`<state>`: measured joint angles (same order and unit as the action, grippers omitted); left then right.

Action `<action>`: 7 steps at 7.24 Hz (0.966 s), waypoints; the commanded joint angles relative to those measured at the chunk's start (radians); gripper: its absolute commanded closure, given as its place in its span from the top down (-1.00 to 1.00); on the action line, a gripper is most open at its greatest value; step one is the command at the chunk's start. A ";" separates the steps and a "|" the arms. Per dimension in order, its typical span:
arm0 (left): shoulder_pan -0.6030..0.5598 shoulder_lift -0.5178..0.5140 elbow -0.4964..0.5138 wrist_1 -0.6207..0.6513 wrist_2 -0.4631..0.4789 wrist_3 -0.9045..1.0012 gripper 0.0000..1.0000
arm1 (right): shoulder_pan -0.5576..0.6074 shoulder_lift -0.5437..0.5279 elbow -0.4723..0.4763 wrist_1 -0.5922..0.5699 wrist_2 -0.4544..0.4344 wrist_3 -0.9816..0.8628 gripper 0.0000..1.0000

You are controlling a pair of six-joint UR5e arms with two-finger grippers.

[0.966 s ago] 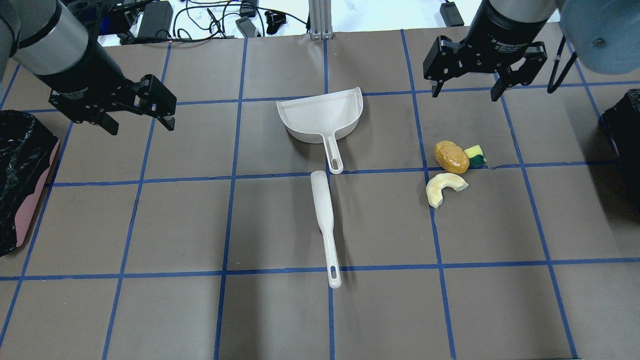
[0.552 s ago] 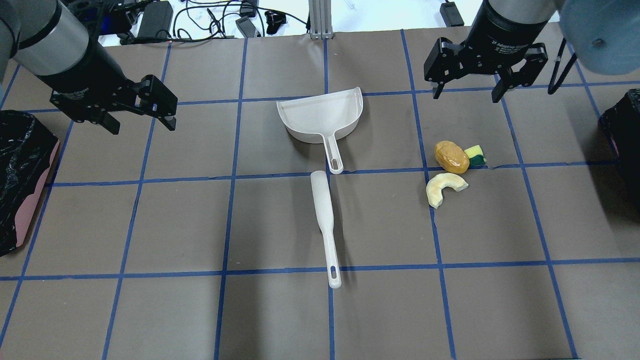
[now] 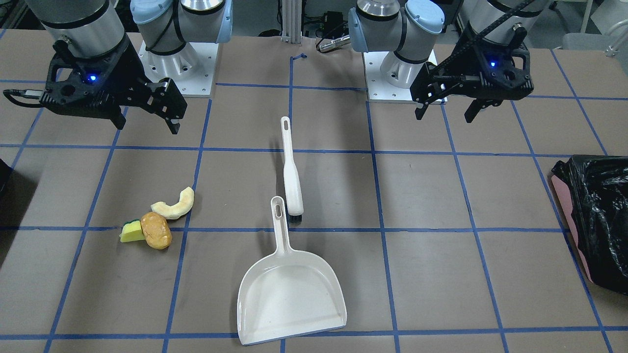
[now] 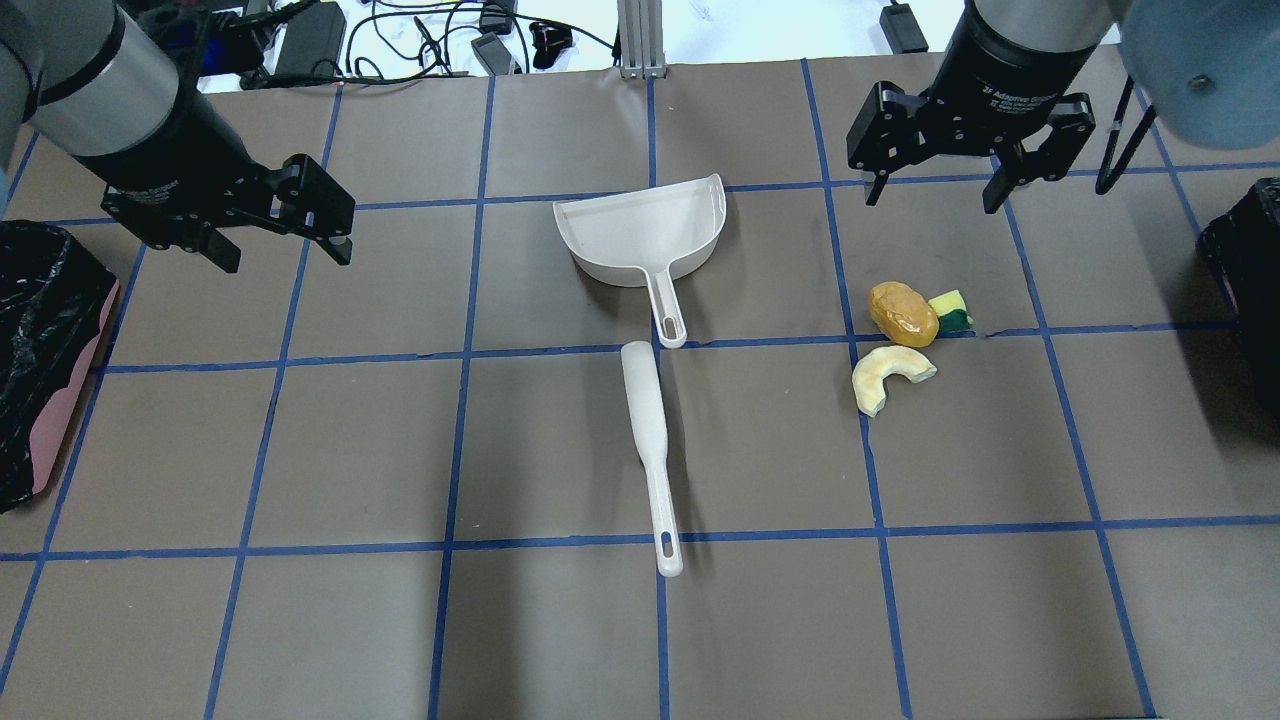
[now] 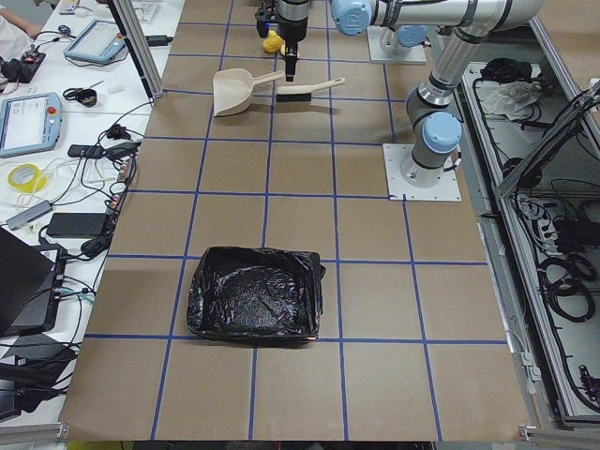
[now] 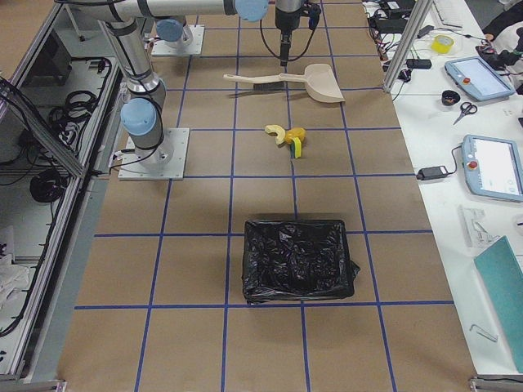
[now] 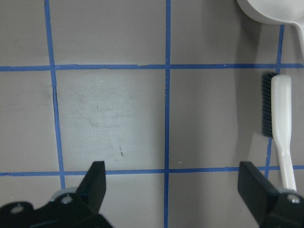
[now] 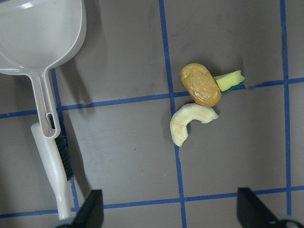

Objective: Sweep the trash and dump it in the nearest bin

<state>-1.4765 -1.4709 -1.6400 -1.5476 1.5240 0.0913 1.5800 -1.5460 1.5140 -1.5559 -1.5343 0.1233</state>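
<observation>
The trash lies together right of centre: a pale yellow curved slice, an orange-brown lump and a yellow-and-green wedge touching the lump. They also show in the right wrist view, the slice just below the lump. A white dustpan and a white brush lie mid-table, the dustpan's handle end almost touching the brush's bristle end. My right gripper hangs open and empty beyond the trash. My left gripper hangs open and empty at the far left, with the brush at its view's right edge.
A black-lined bin stands at the table's left edge and another at the right edge, nearer the trash. Cables and power bricks lie beyond the far edge. Blue tape lines grid the brown table.
Both grippers have shifted only slightly in place and stay open. The trash, dustpan and brush have not moved.
</observation>
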 commanded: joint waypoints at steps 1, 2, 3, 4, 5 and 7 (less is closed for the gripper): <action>-0.007 0.012 -0.001 -0.009 0.002 -0.004 1.00 | 0.000 0.000 0.000 0.002 -0.004 -0.002 1.00; -0.007 0.012 -0.003 -0.008 -0.001 -0.005 1.00 | 0.000 -0.002 0.000 0.002 -0.004 -0.002 1.00; 0.001 0.006 -0.003 -0.006 -0.007 -0.016 1.00 | 0.000 0.000 0.000 0.000 -0.003 -0.002 1.00; 0.004 0.006 -0.003 -0.008 -0.004 -0.016 1.00 | 0.000 -0.002 0.000 0.000 -0.003 -0.002 1.00; 0.005 0.006 -0.004 -0.008 -0.002 -0.009 1.00 | 0.000 0.000 0.000 0.002 -0.004 -0.002 1.00; -0.007 -0.002 -0.024 -0.020 -0.002 -0.018 1.00 | 0.002 0.012 0.006 0.011 0.009 0.001 1.00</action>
<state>-1.4772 -1.4680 -1.6504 -1.5617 1.5241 0.0813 1.5804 -1.5428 1.5163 -1.5506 -1.5353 0.1218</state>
